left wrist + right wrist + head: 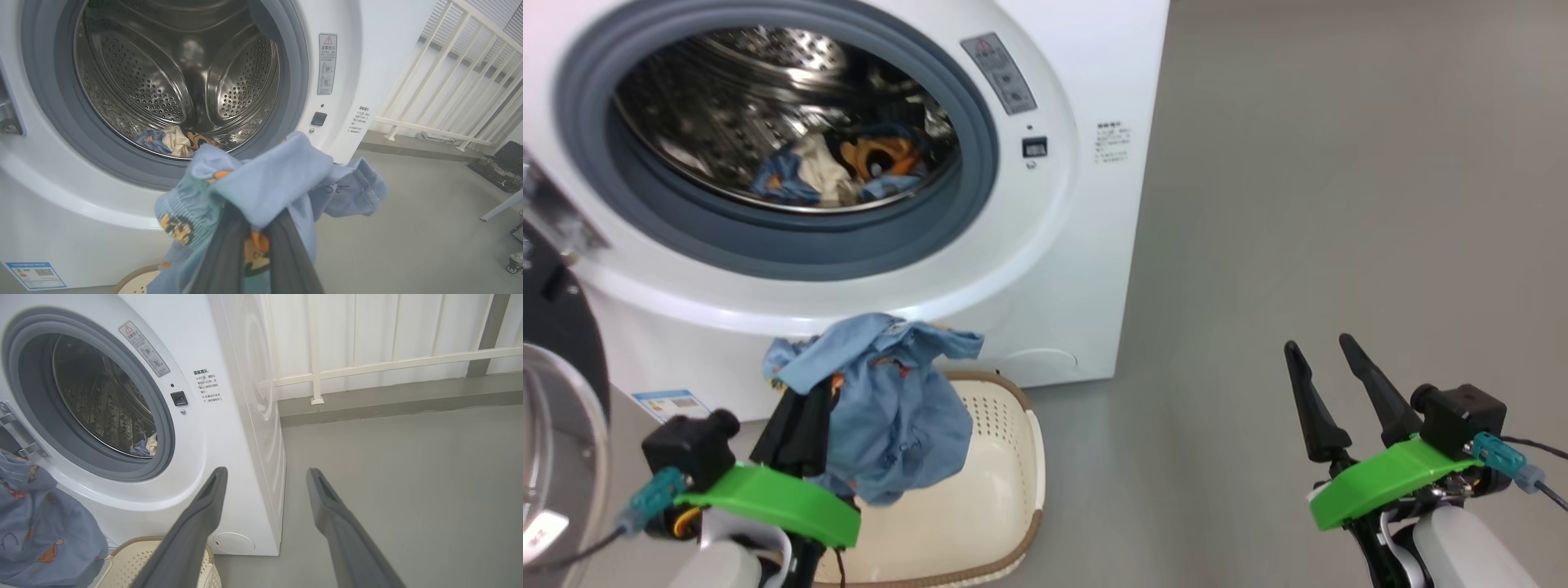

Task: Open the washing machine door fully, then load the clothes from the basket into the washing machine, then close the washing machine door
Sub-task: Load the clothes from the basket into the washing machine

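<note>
Counted one washing machine (1054, 269), one door (564, 335), one basket (1005, 506). Two grippers mine: left gripper (805, 408), right gripper (1318, 343). Garments: one light blue piece (890, 408) outside drum (727, 98); inside, one cream piece (821, 175), blue pieces (780, 175) I couldn't separate.

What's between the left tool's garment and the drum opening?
Just the washer's front and grey seal, seen in the head view; nothing blocks the garment.
</note>
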